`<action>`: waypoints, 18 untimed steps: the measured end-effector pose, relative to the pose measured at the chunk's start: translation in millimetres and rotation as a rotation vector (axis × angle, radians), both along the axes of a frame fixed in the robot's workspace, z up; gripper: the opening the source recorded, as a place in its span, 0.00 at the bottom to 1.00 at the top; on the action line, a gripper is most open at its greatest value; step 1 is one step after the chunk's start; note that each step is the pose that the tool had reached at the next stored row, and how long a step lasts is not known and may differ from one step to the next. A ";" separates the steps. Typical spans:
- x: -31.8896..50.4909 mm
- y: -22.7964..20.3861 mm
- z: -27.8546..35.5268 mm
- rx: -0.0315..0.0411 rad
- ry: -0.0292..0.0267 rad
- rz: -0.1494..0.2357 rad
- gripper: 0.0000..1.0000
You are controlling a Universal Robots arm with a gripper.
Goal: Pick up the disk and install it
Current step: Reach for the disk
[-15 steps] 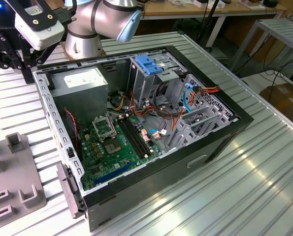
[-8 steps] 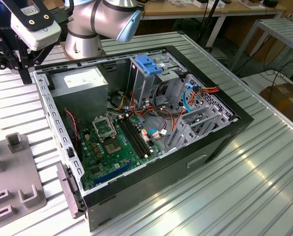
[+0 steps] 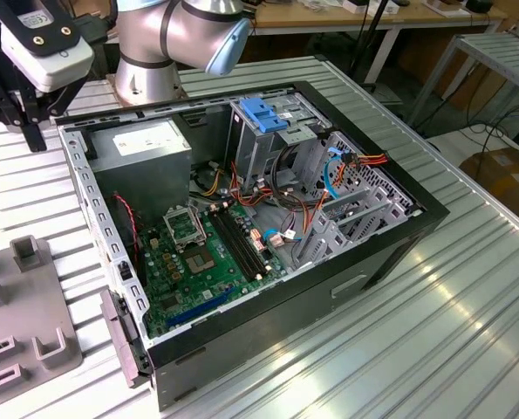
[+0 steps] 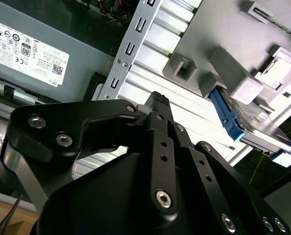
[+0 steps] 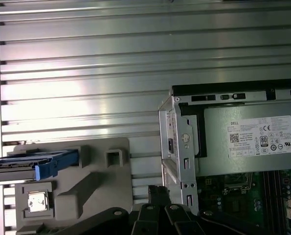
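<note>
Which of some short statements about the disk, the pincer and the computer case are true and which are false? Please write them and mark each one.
1. The disk sits in the grey holder on the table, outside the computer case. True.
2. The pincer holds the disk. False: it is apart from the disk, which rests in the holder.
3. The computer case is open, and a green board shows inside it. True.
4. The bracket along the disk's edge is red. False: it is a blue bracket.
</note>
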State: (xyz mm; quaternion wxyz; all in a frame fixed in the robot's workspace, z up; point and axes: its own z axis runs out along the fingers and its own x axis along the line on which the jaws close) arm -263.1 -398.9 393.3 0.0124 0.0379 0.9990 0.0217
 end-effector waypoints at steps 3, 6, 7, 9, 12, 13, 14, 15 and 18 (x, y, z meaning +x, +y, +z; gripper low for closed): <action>-2.9 0.0 0.0 0.0000 0.0000 0.000 0.10; -5.7 0.0 0.0 0.0000 0.0000 0.000 0.10; -6.4 0.0 0.0 0.0000 0.0000 0.000 0.10; -8.0 0.0 0.0 0.0000 -0.0001 0.000 0.10; -10.2 0.0 0.0 0.0000 0.0000 0.000 0.10; -10.8 0.0 0.0 0.0000 -0.0001 0.000 0.10; -11.6 0.0 0.0 0.0000 0.0000 0.000 0.10; -12.3 0.0 0.0 0.0000 0.0000 0.000 0.10; -15.6 0.0 0.0 0.0000 0.0000 0.000 0.10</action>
